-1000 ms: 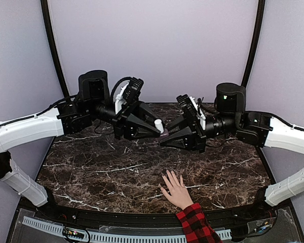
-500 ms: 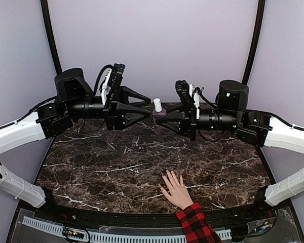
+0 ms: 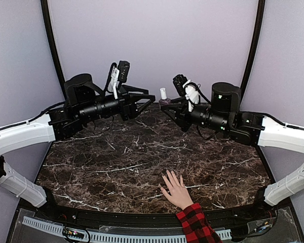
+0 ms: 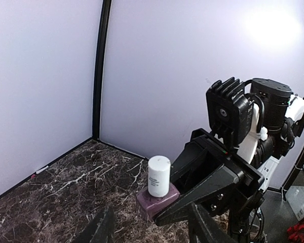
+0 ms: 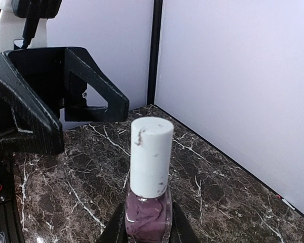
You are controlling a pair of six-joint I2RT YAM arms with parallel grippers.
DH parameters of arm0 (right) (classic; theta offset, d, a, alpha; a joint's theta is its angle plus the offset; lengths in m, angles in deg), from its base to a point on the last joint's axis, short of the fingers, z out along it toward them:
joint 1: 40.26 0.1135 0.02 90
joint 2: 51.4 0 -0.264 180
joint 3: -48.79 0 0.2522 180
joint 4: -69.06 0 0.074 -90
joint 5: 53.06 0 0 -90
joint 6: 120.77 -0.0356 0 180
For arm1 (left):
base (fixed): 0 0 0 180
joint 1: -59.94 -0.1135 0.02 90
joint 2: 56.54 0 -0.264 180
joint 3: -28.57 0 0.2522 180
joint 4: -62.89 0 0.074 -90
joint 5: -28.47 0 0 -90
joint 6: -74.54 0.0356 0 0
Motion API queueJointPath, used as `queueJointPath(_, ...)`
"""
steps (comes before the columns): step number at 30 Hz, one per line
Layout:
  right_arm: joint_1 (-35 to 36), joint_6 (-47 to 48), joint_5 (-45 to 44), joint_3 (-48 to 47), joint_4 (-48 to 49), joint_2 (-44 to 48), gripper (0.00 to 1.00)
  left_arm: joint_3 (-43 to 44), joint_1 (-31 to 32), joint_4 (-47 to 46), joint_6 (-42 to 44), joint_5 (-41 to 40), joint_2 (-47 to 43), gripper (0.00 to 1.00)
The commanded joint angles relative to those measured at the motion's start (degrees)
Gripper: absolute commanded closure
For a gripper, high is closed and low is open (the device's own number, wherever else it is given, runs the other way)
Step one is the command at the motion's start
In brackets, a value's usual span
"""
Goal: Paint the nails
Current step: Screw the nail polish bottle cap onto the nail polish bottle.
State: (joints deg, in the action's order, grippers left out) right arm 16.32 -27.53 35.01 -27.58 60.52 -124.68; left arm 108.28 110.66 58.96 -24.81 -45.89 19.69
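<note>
A small purple polish bottle [image 5: 148, 207] with a white cap [image 5: 151, 154] stands upright, with my right gripper [image 5: 147, 230] shut on its glass body. The top view shows that bottle [image 3: 164, 100] held high near the back wall by the right gripper [image 3: 165, 104]. My left gripper [image 3: 146, 101] faces it from the left, open and empty, a short gap away. From the left wrist, its fingers [image 4: 207, 225] frame the bottle [image 4: 158, 192]. A human hand [image 3: 176, 190] in a plaid sleeve lies flat at the table's front edge. Its nails [image 3: 169, 173] are too tiny to make out.
The dark marble tabletop [image 3: 116, 162] stretches between the arms and the hand. Pale walls close in the back and sides, with black corner posts [image 3: 53, 45]. The plaid sleeve [image 3: 195, 225] crosses the front rim.
Both arms have moved toward the back wall. The left gripper, earlier at the white cap, has opened and drawn off to the left. The cap stays on the bottle.
</note>
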Motion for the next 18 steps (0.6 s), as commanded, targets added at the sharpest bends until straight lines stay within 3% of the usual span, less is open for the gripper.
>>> queueJointPath(1,-0.1,-1.4,-5.2,-1.1,3.3,-0.8,1.0,1.8,0.0,-4.4,-3.1,-1.6,1.6,0.49)
queueJointPath(18,0.5,-1.4,-5.9,-2.6,1.8,-3.0,1.0,6.6,-0.1,-6.1,-5.4,-0.7,7.6,0.57)
